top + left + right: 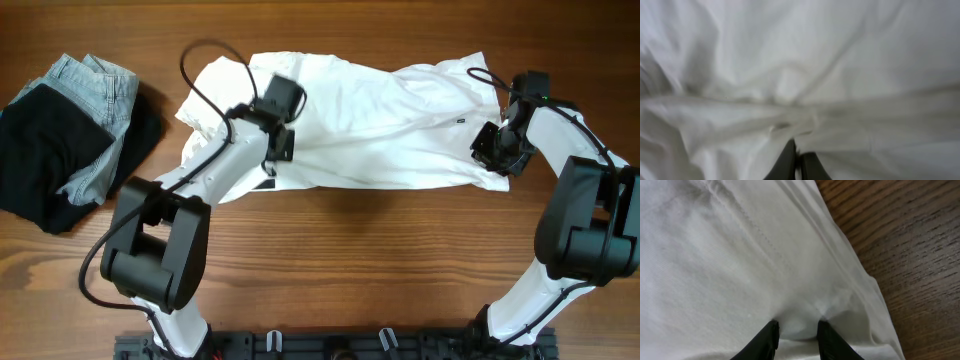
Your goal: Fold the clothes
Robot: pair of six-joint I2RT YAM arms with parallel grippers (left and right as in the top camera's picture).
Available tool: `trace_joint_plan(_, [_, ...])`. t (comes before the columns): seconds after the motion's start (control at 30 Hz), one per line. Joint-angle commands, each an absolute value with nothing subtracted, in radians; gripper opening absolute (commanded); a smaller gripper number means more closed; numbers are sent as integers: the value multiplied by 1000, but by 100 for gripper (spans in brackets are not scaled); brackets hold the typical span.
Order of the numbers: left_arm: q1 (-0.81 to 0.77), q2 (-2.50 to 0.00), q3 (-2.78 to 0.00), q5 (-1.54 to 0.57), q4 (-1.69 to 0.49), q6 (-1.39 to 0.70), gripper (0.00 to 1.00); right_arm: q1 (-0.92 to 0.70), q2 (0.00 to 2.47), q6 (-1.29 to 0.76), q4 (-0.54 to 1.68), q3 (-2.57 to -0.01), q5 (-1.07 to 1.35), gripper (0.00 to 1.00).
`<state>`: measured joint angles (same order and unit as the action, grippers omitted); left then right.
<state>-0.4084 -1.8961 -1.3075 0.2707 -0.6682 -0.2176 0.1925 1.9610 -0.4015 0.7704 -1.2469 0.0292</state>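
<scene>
The white T-shirt lies spread and wrinkled across the far middle of the table. Its tiny dark tag shows near the right end. A bit of black print peeks out at the front edge on the left. My left gripper sits on the shirt's left part; in the left wrist view its fingers are pinched together on a fold of the white cloth. My right gripper is at the shirt's right edge; its fingers are part open, with a bulge of the white cloth between them.
A black garment with a light-blue denim piece on it lies at the far left. Bare wooden table runs along the front. In the right wrist view the wood shows just right of the shirt's edge.
</scene>
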Motion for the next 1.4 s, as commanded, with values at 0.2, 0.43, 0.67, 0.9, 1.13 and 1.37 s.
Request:
trace_joint_plan(0.2, [-303,-1868,-1425,207,-814,-172,54,196,1967,-366,778,-1215,-4,31])
trace_joint_plan(0.43, [-58,-1869,-1361,81,-1020,-412,39,197,1967,-367,855,-1215,-141,31])
trace_joint_plan(0.67, [-18,-1870,-984,29,-648,-415,31,242,1967,-368,921,-1215,-167,31])
trace_joint_plan(0.9, [22,-1865,-925,80,-850,-454,20,275,1967,-449,1109,-1215,-224,30])
trace_joint_plan(1.13, [22,-1590,-955,110,-883,-423,63,290,1873,-394,1089,-1219,-141,27])
trace_joint_plan(1.37, [18,-1623,-1278,-73,-643,-260,70,289,1617,-177,926,-1264,114,60])
